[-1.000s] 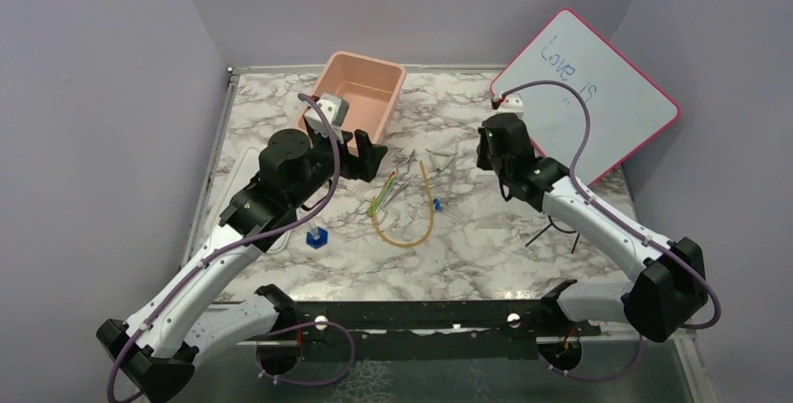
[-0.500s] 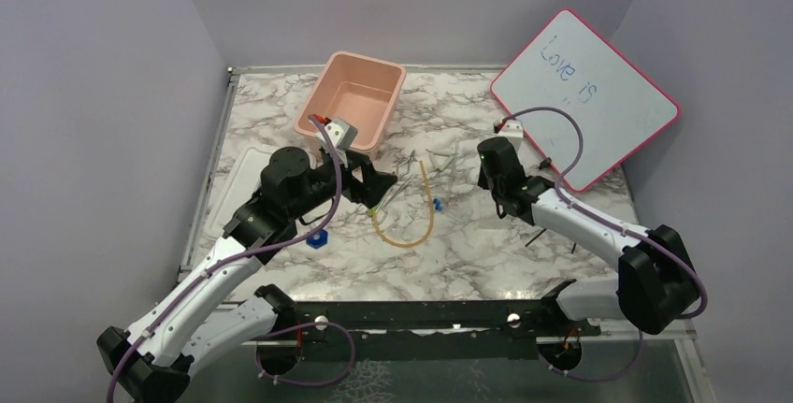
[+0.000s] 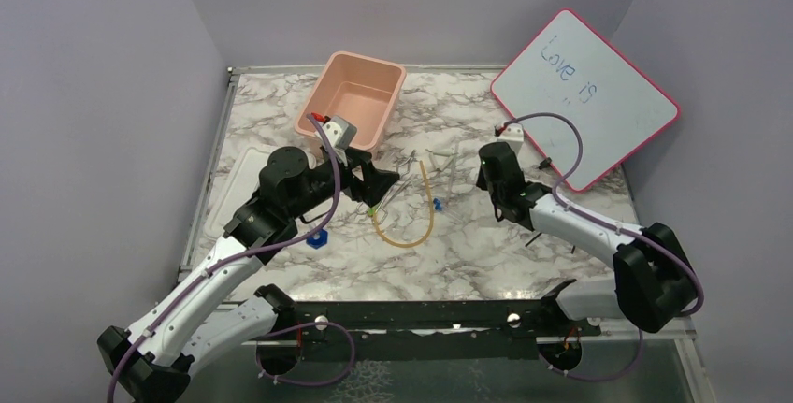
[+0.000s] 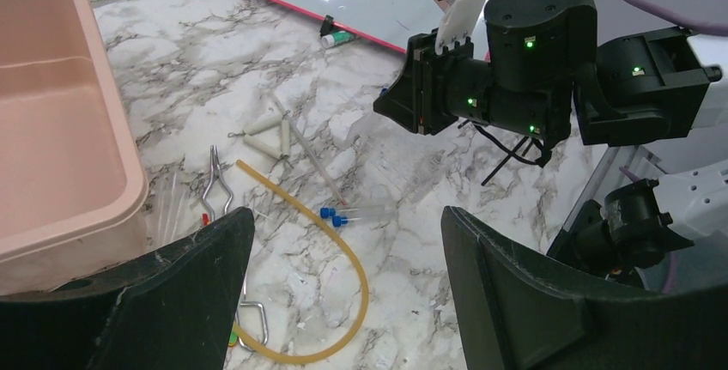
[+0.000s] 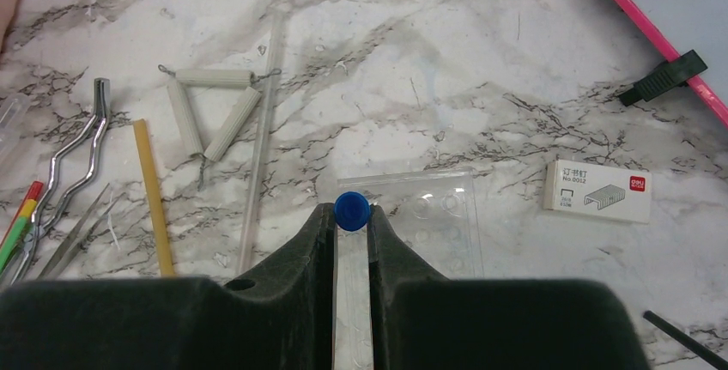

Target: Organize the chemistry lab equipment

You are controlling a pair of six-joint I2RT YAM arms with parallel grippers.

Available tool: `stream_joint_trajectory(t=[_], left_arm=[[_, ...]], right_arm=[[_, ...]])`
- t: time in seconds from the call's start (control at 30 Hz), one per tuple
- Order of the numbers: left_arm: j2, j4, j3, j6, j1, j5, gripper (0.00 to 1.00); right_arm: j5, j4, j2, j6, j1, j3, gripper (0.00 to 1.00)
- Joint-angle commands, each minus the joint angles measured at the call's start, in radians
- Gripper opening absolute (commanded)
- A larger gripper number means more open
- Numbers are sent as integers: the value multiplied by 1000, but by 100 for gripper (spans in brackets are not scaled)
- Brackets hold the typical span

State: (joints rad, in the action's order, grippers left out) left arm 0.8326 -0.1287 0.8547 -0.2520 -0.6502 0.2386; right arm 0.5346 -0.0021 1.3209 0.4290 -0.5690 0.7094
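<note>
Marble table (image 3: 486,267) carries everything. The red-framed whiteboard (image 3: 584,94) leans at the far right corner, and the pink tub (image 3: 360,104) sits far left of centre.

My left gripper (image 4: 345,215) is spread wide with nothing between the fingers. It hangs over the left side of the pile, just beside the tub's near corner.

My right gripper (image 5: 352,215) is clamped on a clear blue-capped tube (image 5: 352,209), with the cap poking out past the fingertips. It is low over the right side of the pile, above a clear tray (image 5: 429,215).

Equipment is clustered mid-table between my two grippers:
- amber tube (image 4: 360,275), U-shaped, bend toward my bases
- black wire ring (image 4: 506,147), under my right arm, partly hidden
- glass rod (image 5: 262,147), lying right of the amber tube
- metal tongs (image 5: 77,160), left of the amber tube
- clay triangle (image 5: 210,104), touching the rod
- tweezers (image 5: 81,233), just beside the tongs
- green-handled tool (image 3: 379,202), at the pile's left edge
- two blue-capped pieces (image 4: 336,215), right of the amber tube
- blue piece (image 3: 318,237), apart from the rest, by my left forearm

A staples box (image 5: 598,190) lies right of the tray.
</note>
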Motion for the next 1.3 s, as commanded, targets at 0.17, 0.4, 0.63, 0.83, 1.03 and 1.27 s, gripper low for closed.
stream_joint_trajectory(t=[0.17,0.4,0.63,0.83,1.03,1.27], left_arm=[[-2,11,-2,-13,-1,-1,83],[-3,-2,5,-14,-2,-7,83],[-16,-4,4,-14,-2,-10,83],[-17,-9,7,-12,-2,-10,83],[-18,-12,9,-10,-2,-17,83],[-11,-17,12,-9,-2,-26,83]], right_arm=[[45,104,57,-46,3,-21,15],[40,175,90,-79,2,-36,15],[35,121,125,-68,3,1,16],[23,79,168,-64,3,32,17],[24,58,171,-55,2,43,26],[44,-86,105,-10,3,126,60]])
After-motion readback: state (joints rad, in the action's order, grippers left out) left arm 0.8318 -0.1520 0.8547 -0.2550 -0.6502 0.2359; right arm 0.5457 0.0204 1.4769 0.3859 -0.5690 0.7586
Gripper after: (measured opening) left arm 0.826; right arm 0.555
